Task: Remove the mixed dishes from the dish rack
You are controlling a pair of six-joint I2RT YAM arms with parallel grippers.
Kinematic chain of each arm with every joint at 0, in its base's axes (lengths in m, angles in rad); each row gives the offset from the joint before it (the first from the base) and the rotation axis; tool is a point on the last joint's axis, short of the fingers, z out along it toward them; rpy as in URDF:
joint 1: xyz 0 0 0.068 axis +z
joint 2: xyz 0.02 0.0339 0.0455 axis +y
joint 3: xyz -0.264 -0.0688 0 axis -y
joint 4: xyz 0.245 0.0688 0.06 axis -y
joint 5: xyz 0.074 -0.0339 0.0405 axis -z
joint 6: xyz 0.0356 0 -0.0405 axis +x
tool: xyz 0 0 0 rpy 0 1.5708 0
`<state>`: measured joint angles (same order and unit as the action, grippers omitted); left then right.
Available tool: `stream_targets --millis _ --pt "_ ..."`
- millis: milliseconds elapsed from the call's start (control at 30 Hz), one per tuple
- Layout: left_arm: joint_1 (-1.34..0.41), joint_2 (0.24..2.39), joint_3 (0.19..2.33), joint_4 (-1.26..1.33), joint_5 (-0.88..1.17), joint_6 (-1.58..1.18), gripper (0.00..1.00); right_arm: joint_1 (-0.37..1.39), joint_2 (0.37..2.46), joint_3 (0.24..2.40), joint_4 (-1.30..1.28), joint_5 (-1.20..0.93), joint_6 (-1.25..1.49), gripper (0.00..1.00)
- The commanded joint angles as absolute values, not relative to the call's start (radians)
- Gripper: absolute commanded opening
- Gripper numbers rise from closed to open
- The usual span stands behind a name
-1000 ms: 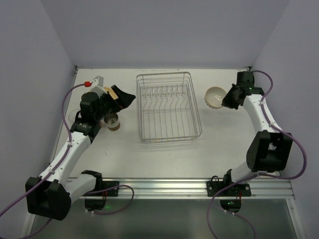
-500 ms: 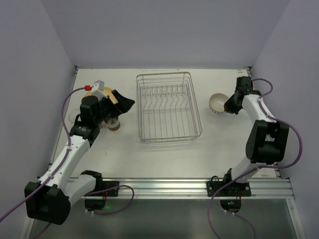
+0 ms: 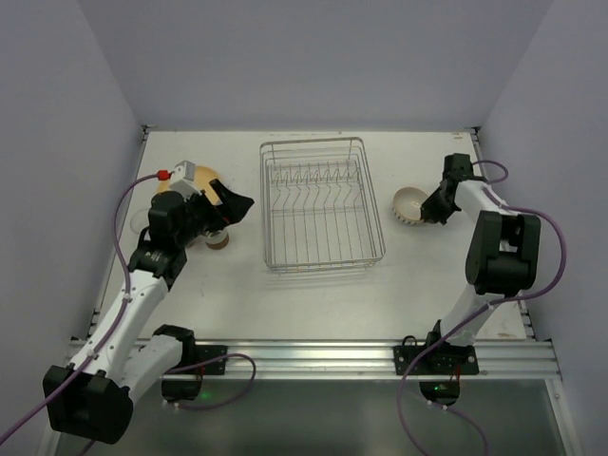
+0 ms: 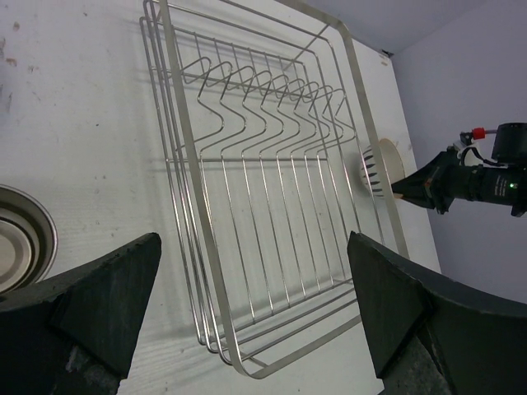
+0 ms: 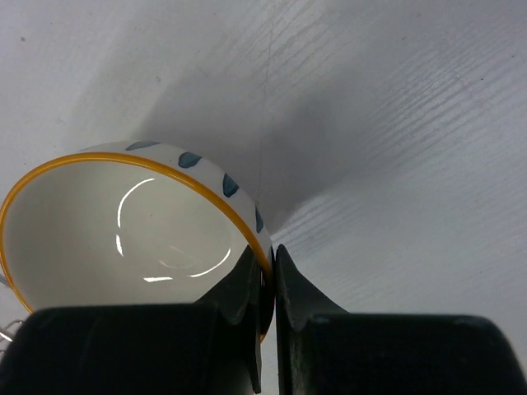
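The silver wire dish rack (image 3: 323, 204) (image 4: 272, 206) stands in the middle of the table with nothing in it. To its right, my right gripper (image 3: 434, 211) (image 5: 268, 265) is shut on the rim of a white bowl (image 3: 409, 204) (image 5: 123, 222) (image 4: 377, 169) that has an orange edge and blue marks. The bowl is tilted low over the table. My left gripper (image 3: 230, 205) (image 4: 255, 276) stands open and holds nothing, left of the rack and facing it. A brown-and-cream cup (image 3: 218, 238) (image 4: 20, 239) sits just beside it.
A yellow-orange plate (image 3: 197, 177) lies at the back left, partly behind the left arm. A faint clear glass (image 3: 142, 219) stands near the left table edge. Walls close in the table on the left, back and right.
The right arm has folded in and brought the bowl nearer and lower, tipping it more level. The left gripper has drifted slightly nearer, still open.
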<state>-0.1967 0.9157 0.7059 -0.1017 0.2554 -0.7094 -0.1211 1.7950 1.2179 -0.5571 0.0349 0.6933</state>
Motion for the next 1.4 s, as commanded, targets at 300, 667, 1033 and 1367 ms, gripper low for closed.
stream_targets --millis 300,667,1033,1367 --pt "-0.189 0.847 0.707 -0.147 0.250 -0.690 1.00 -0.126 1.812 1.226 -0.499 0.006 0.695 0.05" --pt "-0.189 0.727 0.683 -0.236 0.241 -0.684 1.00 -0.126 1.833 1.227 -0.512 0.006 0.689 0.15" --pt "-0.189 0.614 0.719 -0.382 0.242 -0.657 1.00 -0.126 1.740 1.172 -0.468 0.045 0.696 0.52" --pt "-0.189 0.563 0.750 -0.506 0.115 -0.557 1.00 -0.123 1.417 1.181 -0.511 0.014 0.632 0.72"
